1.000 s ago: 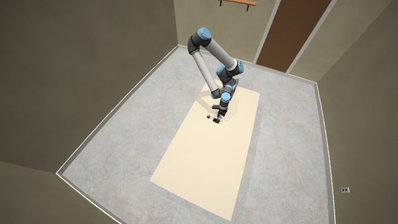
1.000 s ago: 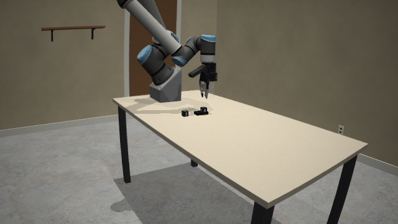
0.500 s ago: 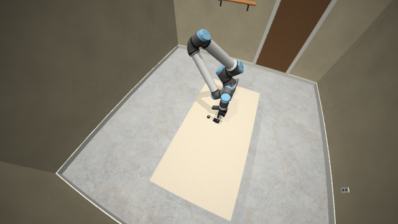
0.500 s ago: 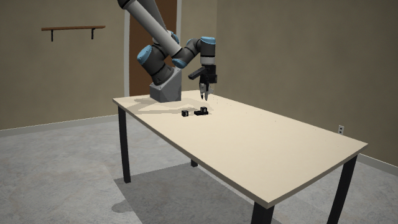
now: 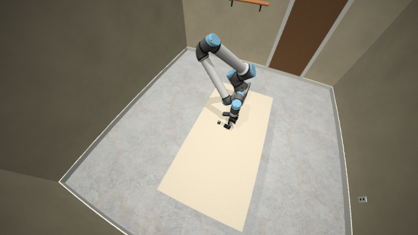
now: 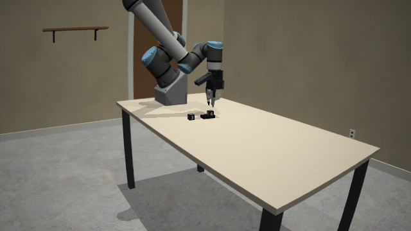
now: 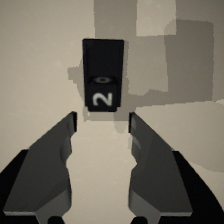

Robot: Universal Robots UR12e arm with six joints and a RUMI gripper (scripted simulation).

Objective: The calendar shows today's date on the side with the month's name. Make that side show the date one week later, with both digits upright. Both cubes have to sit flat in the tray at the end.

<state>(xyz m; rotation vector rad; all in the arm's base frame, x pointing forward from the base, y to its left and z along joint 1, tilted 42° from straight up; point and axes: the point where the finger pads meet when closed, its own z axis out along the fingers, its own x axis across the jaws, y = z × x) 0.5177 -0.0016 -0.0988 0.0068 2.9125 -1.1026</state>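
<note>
Wrist view: fingers apart, unladen.

The fingers (image 6: 213, 100) have come down a little, nearer the tray (image 5: 226, 125) (image 6: 204, 117) (image 7: 103, 57).
</note>
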